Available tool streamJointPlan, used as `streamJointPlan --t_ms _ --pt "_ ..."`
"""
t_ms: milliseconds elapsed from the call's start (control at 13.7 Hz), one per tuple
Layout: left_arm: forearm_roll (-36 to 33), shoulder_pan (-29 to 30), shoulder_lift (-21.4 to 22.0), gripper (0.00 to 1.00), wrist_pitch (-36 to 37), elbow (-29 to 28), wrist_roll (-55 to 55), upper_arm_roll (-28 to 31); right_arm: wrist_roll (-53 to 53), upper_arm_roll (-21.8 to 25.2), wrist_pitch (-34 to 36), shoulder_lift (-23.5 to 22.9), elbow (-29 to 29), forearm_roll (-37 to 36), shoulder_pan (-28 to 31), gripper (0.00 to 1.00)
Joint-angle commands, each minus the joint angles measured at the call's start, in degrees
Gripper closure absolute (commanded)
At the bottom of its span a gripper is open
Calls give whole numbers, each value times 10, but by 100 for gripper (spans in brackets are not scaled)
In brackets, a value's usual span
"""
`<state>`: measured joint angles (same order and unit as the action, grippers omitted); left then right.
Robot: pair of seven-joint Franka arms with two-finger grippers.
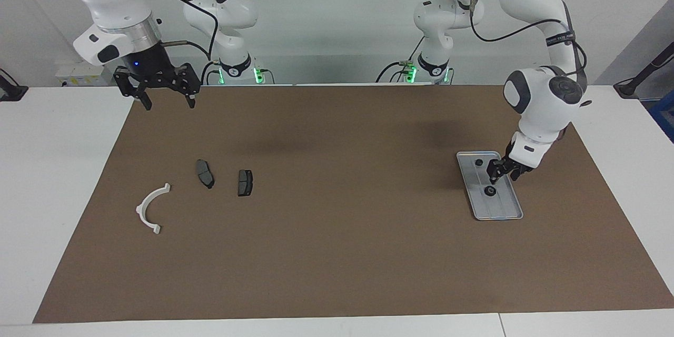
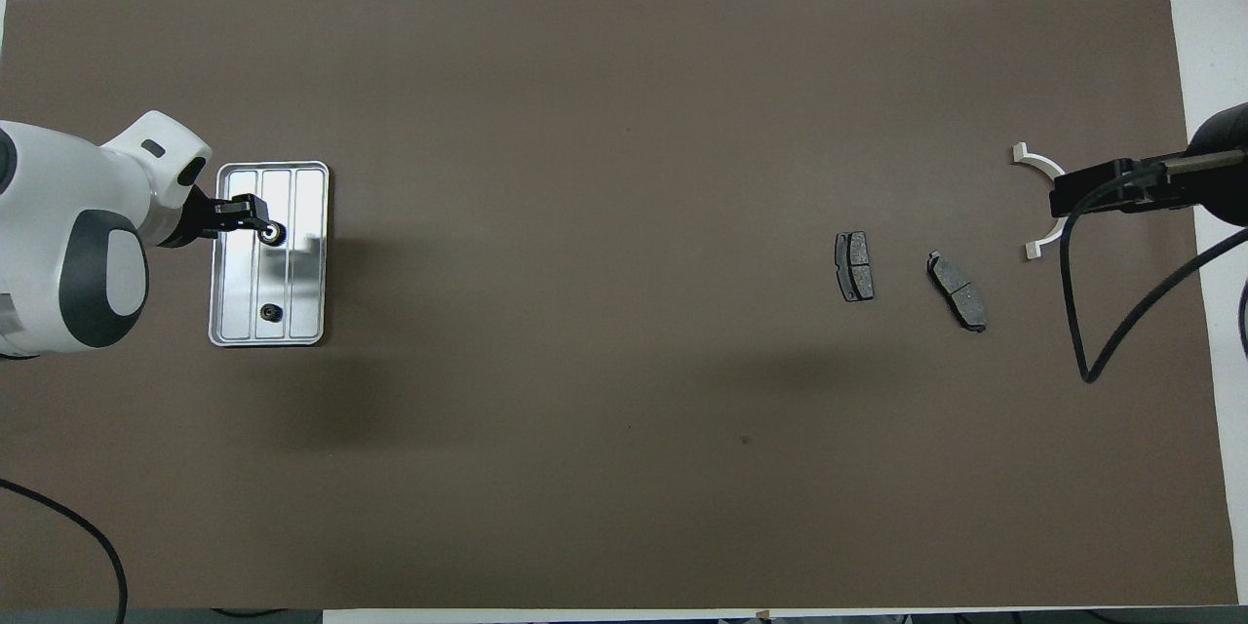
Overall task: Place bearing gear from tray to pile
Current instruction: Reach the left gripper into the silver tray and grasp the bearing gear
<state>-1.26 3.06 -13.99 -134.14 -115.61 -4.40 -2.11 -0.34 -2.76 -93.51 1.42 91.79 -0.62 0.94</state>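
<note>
The silver tray (image 1: 500, 208) (image 2: 307, 263) lies on the brown mat at the left arm's end. Two small dark bearing gears sit in it: one nearer the robots (image 1: 478, 162) (image 2: 270, 313), one farther (image 1: 490, 191) (image 2: 273, 234). My left gripper (image 1: 497, 175) (image 2: 255, 214) is low over the tray, right at the farther gear; I cannot tell whether it touches it. The pile lies at the right arm's end: a white bracket (image 1: 141, 206) (image 2: 1039, 161) and two dark pads (image 1: 205, 173) (image 1: 245, 182). My right gripper (image 1: 168, 104) (image 2: 1063, 197) hangs open and high, waiting.
The brown mat (image 1: 337, 253) covers most of the white table. The right arm's black cable (image 2: 1077, 312) loops down over the mat beside the pads.
</note>
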Motion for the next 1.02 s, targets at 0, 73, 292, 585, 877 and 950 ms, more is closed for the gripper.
streamJointPlan --t_ms 0,73,292,585,877,950 --pt "-11 -2 -37 47 -14 28 6 4 -9 -1 -13 8 11 5 2 0" --pt "-11 -2 -42 47 -14 30 6 4 -9 -1 -13 8 10 5 3 0" --pt "-11 -3 -50 48 -16 33 6 3 -11 -2 -13 11 10 6 4 0" --pt "-5 -6 -52 48 -16 31 -3 2 -13 -3 -12 19 9 5 2 0" --pt "-5 -10 -49 48 -12 21 -25 2 -14 -6 -7 19 10 6 0 0" --pt "-5 -10 -48 48 -15 19 -43 1 -14 -6 -7 20 11 6 -1 0"
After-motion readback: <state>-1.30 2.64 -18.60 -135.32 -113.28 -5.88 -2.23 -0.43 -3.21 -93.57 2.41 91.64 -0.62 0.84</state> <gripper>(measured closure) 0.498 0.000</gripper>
